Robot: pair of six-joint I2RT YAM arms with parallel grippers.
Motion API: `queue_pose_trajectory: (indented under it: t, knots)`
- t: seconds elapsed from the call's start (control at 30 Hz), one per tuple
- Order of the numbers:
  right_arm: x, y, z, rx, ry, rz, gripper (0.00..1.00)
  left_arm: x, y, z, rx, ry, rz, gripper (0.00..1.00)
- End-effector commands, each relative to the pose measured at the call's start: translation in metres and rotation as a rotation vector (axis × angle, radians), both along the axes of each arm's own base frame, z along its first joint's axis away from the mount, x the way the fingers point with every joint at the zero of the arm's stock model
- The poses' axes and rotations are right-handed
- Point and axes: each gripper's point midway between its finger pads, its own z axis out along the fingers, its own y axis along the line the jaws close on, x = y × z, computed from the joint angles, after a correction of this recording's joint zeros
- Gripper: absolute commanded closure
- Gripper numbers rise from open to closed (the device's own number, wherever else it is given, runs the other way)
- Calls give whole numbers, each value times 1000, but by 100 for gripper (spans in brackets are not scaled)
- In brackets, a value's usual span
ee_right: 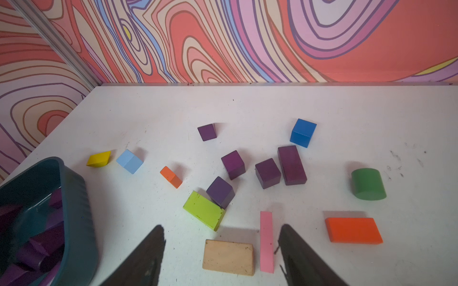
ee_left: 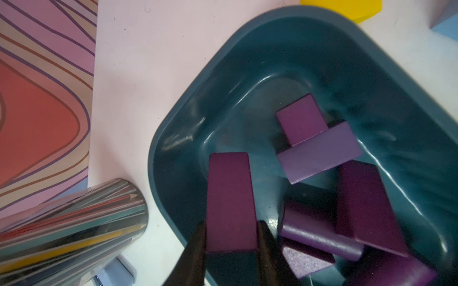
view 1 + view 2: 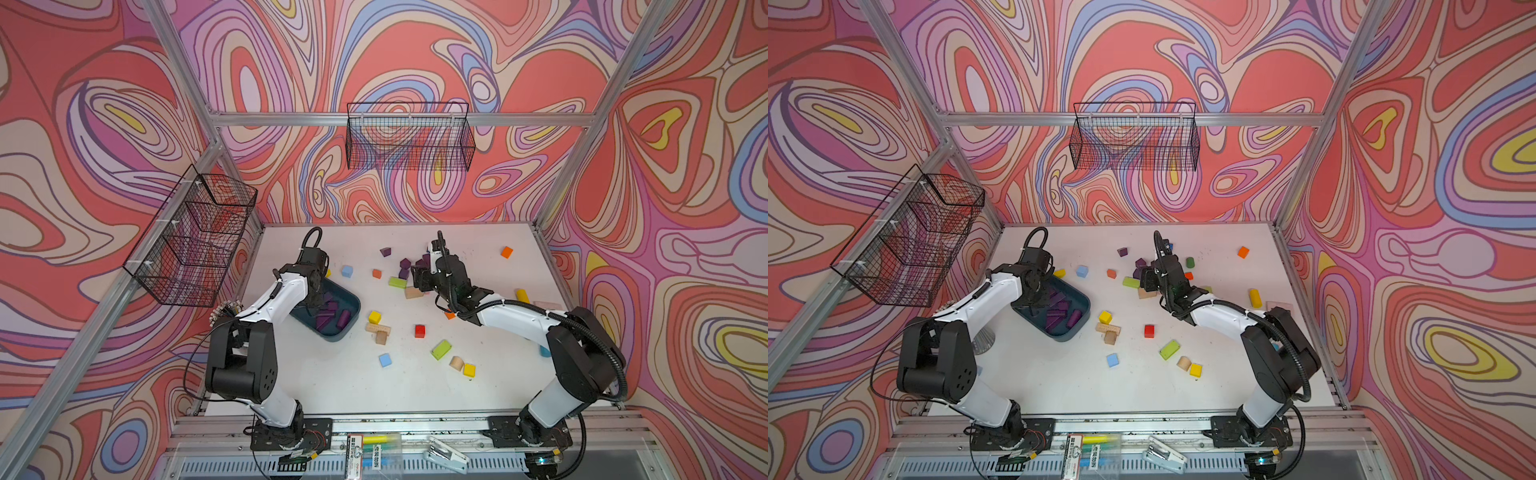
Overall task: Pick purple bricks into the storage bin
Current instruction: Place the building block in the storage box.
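1. Over the storage bin [image 2: 158,173], inside its rim, the left gripper [image 2: 231,226] pinches a purple cuboid [image 2: 230,193] across its narrow width; the brick's long axis runs straight out from the fingers; whether its far end touches the bin floor I cannot tell.
2. Several purple bricks [image 2: 319,151] already lie in the bin, just beside the held one and not under it; letting go here should, I judge, drop it on bare floor.
3. The right gripper [image 1: 223,229] hangs spread and empty above the desk [image 1: 347,118]; a pink slab [image 1: 267,241], no thing of the task, lies between its fingers, closer to one of them.
4. Five loose purple bricks lie ahead of that gripper, beyond the slab; the nearest cube [image 1: 220,192] touches a lime block [image 1: 203,209]; farther on lies a loose cuboid [image 1: 291,165], its long axis pointing away from the gripper, so the fingers would span its short width.
5. In both top views these loose bricks sit by the right arm's end, well apart from the left arm; the right arm is the nearer.
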Motion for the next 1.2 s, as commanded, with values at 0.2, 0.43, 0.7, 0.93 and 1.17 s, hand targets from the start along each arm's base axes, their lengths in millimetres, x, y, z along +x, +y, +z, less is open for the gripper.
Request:
queue_pose_trajectory:
  t: [0.2,0.43,0.7,0.93,1.17]
  knots:
    - [6,1,6,9,-22,2,24,8,-5,-23,-79,40,23,67]
    - [6,2,7,10,-24,4,24,5,-7,-31,-113,70,33,64]
    - [6,2,6,9,-24,6,24,11,-16,-10,-168,-7,12,40]
    - [8,4,3,2,-18,9,24,12,-25,17,-222,-100,-30,33]
    - [11,5,-1,-3,-5,8,24,14,-41,37,-282,-141,-79,28]
